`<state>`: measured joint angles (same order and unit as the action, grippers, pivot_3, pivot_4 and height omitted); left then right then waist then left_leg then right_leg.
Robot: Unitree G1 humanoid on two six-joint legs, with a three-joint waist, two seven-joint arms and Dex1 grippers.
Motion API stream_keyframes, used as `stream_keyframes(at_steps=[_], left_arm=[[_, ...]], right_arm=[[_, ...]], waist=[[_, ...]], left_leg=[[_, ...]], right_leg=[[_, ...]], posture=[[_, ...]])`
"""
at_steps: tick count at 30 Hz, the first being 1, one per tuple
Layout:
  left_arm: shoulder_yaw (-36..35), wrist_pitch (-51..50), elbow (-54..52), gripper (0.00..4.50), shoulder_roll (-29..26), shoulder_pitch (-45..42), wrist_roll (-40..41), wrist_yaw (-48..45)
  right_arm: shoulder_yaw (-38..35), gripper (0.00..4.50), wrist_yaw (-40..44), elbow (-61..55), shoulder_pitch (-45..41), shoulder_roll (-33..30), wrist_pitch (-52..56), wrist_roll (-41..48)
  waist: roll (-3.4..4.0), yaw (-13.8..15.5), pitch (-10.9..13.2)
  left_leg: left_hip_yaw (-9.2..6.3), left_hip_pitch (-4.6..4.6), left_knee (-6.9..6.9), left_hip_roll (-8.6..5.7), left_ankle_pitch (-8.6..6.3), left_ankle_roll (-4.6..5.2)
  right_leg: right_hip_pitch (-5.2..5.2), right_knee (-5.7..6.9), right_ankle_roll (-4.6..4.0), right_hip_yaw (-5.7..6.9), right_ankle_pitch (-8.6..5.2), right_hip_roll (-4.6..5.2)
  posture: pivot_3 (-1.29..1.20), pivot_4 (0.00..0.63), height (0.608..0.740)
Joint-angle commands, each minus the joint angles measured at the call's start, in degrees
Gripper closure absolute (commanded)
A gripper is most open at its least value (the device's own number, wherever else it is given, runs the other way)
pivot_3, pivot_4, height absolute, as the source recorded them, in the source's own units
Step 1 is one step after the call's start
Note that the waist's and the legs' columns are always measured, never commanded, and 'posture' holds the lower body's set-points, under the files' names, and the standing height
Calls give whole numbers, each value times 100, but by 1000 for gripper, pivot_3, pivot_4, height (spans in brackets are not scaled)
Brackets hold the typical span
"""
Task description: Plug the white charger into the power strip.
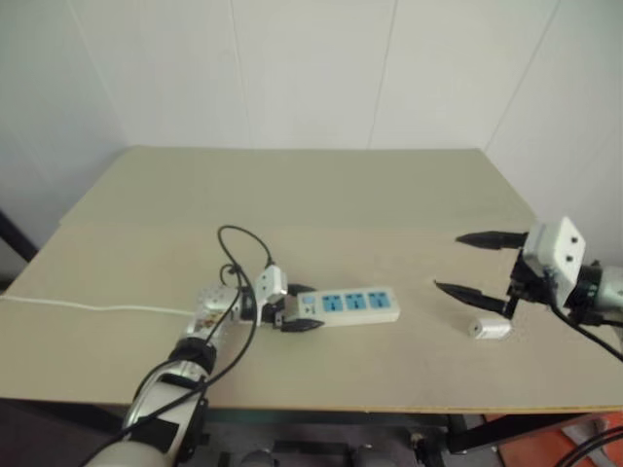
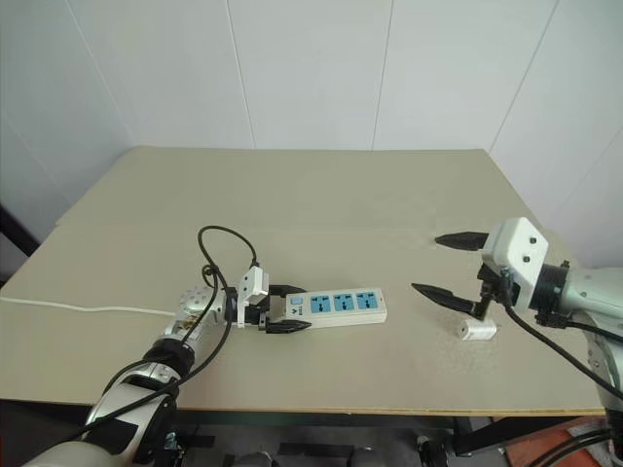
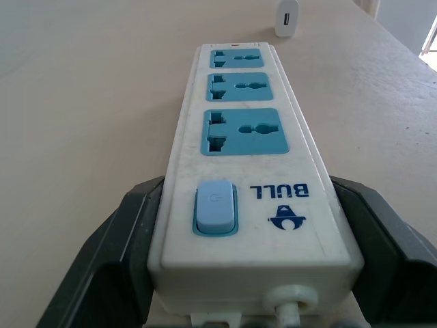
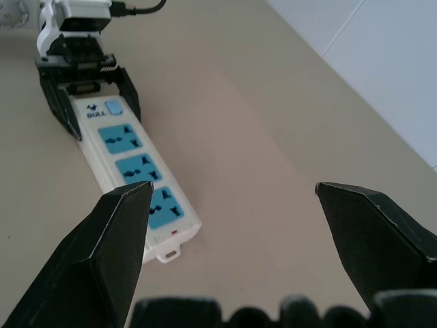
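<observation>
The white charger lay on its side on the table, off the far end of the power strip and apart from it. It looked light, hard and smooth, so it would likely skid or tip if nudged; the 2 flat sides seemed the best place to pinch it, leaving the prong end free. The strip looked stiff and light enough to slide when pushed on. The left gripper reached in low and nearly level, its 2 fingers clamped on the strip's switch end beside the cord. The right gripper hung above the charger, tilted slightly down, fingers spread wide and holding nothing
</observation>
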<state>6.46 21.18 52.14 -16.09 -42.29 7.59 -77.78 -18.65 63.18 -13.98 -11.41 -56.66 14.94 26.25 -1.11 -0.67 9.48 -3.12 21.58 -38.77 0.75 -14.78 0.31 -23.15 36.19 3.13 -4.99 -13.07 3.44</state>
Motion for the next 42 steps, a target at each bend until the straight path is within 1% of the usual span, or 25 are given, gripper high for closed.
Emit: stream_keyframes(at_steps=[1,6,9,11,13,15,19,20,25,29,34,42], left_arm=[[80,-22,-403,1217,-28,97,31,-170],[152,-295,-949,1217,-28,330,143,-304],[214,-368,-1077,1217,-20,405,114,-301],[252,-384,-1083,1217,6,427,83,-268],[290,-384,-1060,1217,40,439,41,-217],[318,-365,-1038,1217,60,445,8,-162],[345,-313,-1015,1217,105,457,-57,8],[346,-305,-1013,1217,121,463,-70,54],[362,-281,-1026,1217,153,494,-99,155],[353,-270,-1038,1217,176,511,-105,238],[379,-310,-1056,1217,188,534,-95,228],[449,-393,-1163,1217,228,584,-82,227]], right_arm=[[-146,0,361,350,-125,-445,-41,-62],[403,0,825,678,-227,-1122,-114,-551],[982,0,1013,850,-509,-1381,-162,-967],[1452,0,1170,1113,-830,-1444,-322,-1355],[2048,0,1432,1370,-1366,-1469,-266,-1804],[2483,0,1598,1538,-1804,-1431,-201,-2168],[2990,0,1844,1739,-2302,-1307,24,-2548],[3092,0,1954,1817,-2353,-1324,-107,-2640],[3493,0,2388,2013,-2552,-1378,-283,-3071],[3679,0,2529,2191,-2684,-1311,-402,-3354],[3806,0,2411,2387,-2840,-1012,-231,-3592],[3993,0,2208,2737,-2805,-755,-531,-4092]], waist=[[0,-9,0],[0,-16,0],[1,-25,0],[1,-29,0],[1,-33,0],[2,-29,1],[3,1,1],[3,9,1],[4,8,0],[5,-3,-1],[5,-2,-1],[6,8,-1]], left_leg=[[1,1,1,0,-1,1],[2,4,3,3,-2,3],[5,2,2,4,-2,3],[4,2,2,4,-2,3],[4,2,3,4,-2,3],[6,5,2,4,-2,2],[1,13,2,4,-2,2],[0,15,0,3,-2,2],[0,15,-3,2,-2,2],[1,12,-2,2,-2,2],[1,11,-2,3,-2,2],[0,14,-2,1,-2,2]], right_leg=[[-2,-2,0,0,0,0],[-8,-1,0,-1,0,-1],[-7,-1,0,-1,0,-1],[-8,-1,0,-1,0,-2],[-8,-3,0,0,0,-2],[-11,-5,0,-1,0,-1],[-14,-8,0,4,0,0],[-14,-10,0,5,0,1],[-13,-8,1,8,0,4],[-13,-5,0,7,1,3],[-12,-5,0,7,1,3],[-13,-8,0,8,1,5]], posture=[[0,150,740],[0,150,740],[0,150,740],[0,150,740],[0,150,740],[0,150,740],[0,150,740],[0,150,740],[0,150,740],[0,150,740],[0,150,740],[0,150,740]])
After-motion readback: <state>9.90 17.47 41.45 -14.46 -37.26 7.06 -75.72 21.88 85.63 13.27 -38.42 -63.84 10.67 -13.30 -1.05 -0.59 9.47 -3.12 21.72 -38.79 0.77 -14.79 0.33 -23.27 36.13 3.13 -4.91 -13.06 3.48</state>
